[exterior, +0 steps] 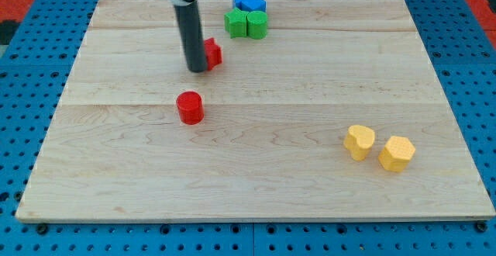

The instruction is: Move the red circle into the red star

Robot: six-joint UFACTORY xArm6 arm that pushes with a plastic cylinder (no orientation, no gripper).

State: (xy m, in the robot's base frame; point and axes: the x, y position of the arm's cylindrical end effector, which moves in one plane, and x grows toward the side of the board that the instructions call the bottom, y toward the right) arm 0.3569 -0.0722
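The red circle (189,107) is a short red cylinder left of the board's middle. The red star (212,53) lies above it toward the view's top, partly hidden behind my rod. My tip (197,70) rests on the board at the star's left side, touching or nearly touching it. The tip is above the red circle in the view, with a gap between them.
A green star (236,22) and a green block (257,24) sit together near the view's top, with a blue block (248,1) just above them. Two yellow blocks (359,142) (397,153) lie at the lower right. The wooden board (310,85) is ringed by blue pegboard.
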